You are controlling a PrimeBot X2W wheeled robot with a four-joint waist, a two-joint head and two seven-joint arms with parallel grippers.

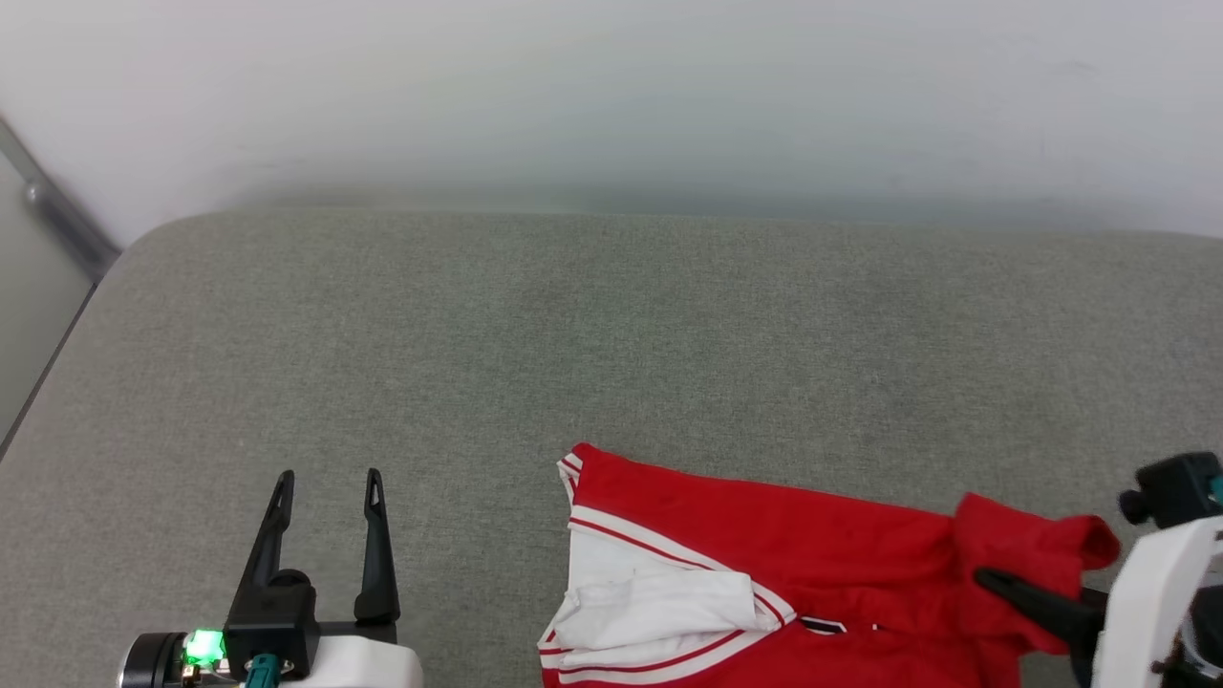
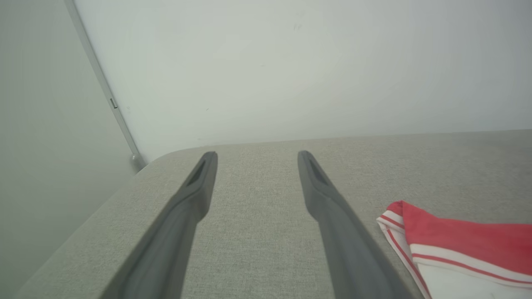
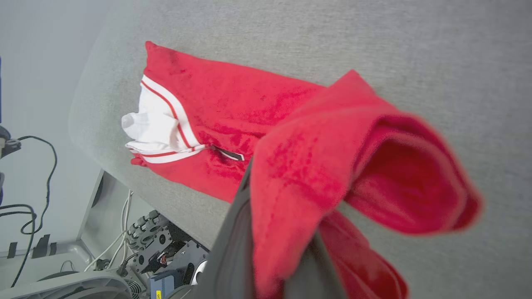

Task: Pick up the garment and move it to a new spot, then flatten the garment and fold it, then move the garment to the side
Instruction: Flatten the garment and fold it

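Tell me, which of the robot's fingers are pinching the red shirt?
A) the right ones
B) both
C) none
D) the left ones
A: the right fingers are shut on a bunched-up part of the shirt, while the left fingers stand open over the bare grey surface.

A grey cloth-covered table (image 1: pixel 535 325) stands against a plain pale wall (image 1: pixel 611 86); a metal strip (image 1: pixel 59 218) runs beside its rounded left corner, cables (image 3: pixel 49 182) below its edge.
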